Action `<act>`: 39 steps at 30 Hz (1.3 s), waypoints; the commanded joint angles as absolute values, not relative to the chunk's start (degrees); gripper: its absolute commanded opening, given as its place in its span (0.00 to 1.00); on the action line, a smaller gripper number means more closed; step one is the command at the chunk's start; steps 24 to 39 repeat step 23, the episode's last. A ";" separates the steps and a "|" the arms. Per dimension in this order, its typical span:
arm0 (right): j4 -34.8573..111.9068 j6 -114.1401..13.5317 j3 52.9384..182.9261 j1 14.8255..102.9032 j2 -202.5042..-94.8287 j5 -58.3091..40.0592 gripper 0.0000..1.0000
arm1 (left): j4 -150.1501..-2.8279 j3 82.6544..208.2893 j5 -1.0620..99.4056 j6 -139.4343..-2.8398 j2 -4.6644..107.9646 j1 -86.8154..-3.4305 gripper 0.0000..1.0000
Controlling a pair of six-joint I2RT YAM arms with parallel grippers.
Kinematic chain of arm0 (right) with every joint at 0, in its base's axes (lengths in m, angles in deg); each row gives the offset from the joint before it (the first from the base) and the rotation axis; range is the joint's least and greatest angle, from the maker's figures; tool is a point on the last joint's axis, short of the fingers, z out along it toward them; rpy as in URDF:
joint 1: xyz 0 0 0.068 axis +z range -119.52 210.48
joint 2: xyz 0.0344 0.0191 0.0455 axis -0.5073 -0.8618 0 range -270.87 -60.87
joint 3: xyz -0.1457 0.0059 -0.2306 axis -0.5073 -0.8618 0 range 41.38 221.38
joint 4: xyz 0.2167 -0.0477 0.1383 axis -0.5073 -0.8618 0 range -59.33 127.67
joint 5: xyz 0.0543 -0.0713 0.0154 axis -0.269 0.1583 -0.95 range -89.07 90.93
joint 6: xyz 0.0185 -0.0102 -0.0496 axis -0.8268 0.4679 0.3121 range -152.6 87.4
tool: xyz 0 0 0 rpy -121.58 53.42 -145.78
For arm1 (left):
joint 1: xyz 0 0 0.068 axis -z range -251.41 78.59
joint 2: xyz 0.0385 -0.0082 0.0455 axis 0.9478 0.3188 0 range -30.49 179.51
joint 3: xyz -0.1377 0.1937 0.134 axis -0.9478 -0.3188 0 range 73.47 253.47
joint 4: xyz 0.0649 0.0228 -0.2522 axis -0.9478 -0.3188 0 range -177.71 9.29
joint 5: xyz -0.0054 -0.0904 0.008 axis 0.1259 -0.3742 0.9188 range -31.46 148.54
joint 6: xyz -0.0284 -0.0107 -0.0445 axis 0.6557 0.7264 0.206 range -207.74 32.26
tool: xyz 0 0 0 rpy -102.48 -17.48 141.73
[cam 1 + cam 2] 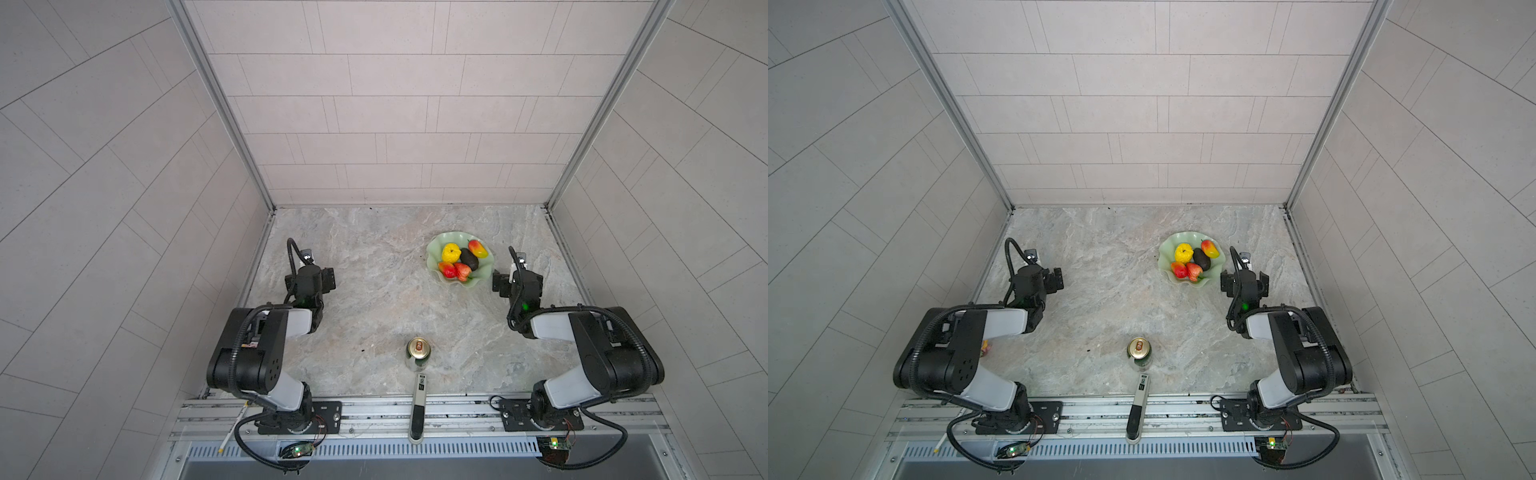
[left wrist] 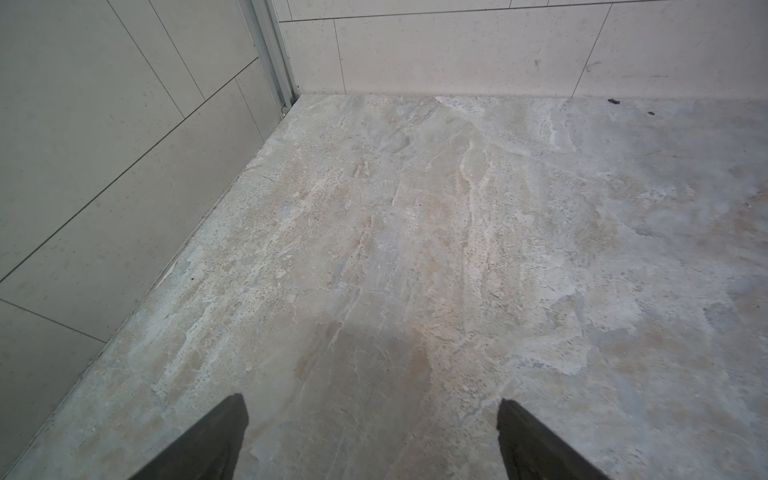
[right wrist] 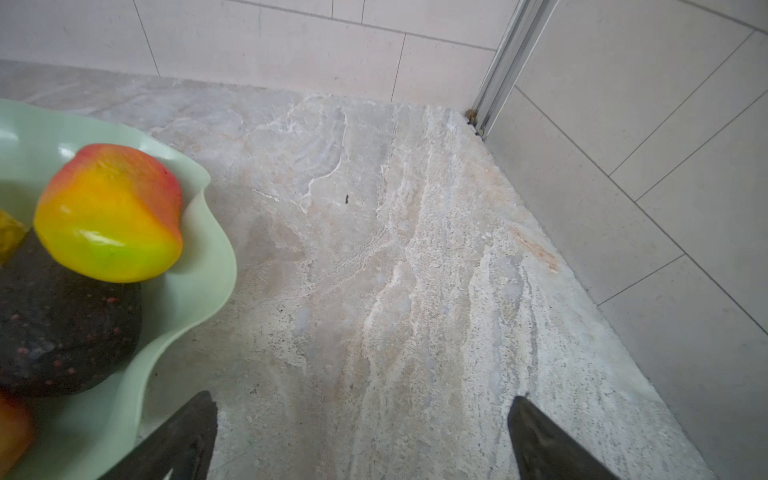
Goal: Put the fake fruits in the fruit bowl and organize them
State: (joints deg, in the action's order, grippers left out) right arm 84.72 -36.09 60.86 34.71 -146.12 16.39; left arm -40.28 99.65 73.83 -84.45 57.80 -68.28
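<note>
- Looks like the wrap-up step to me: five fake fruits (image 1: 469,261) sit in the fruit bowl (image 1: 440,245).
- right gripper (image 3: 368,401): jaws wide apart with nothing between them. The bowl is just outside one jaw, mango (image 3: 108,212) nearest.
- left gripper (image 2: 374,405): jaws apart too, with only bare countertop (image 2: 415,249) between. The bowl is well away.
- Next move, I'd guess: maybe a small tidy-up nudge, otherwise just park both arms.

marble tabletop (image 2: 436,232), left gripper (image 2: 370,401) spread wide
</note>
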 commanded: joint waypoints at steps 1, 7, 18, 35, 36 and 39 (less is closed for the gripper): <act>95.32 -36.46 55.64 34.88 -144.16 17.36 1.00 | -39.40 99.31 74.60 -84.67 57.27 -68.10 1.00; 82.13 -36.36 63.83 34.95 -146.89 17.73 1.00 | -39.40 99.31 74.55 -84.71 57.23 -68.07 1.00; 78.82 -36.77 66.59 34.72 -148.06 18.15 1.00 | -39.40 99.31 74.58 -84.67 57.22 -68.06 1.00; 79.24 -36.82 66.18 34.76 -147.58 18.15 1.00 | -39.35 99.31 74.63 -84.68 57.22 -68.04 1.00; 79.24 -36.82 66.18 34.76 -147.58 18.15 1.00 | -39.35 99.31 74.63 -84.68 57.22 -68.04 1.00; 79.24 -36.82 66.18 34.76 -147.58 18.15 1.00 | -39.35 99.31 74.63 -84.68 57.22 -68.04 1.00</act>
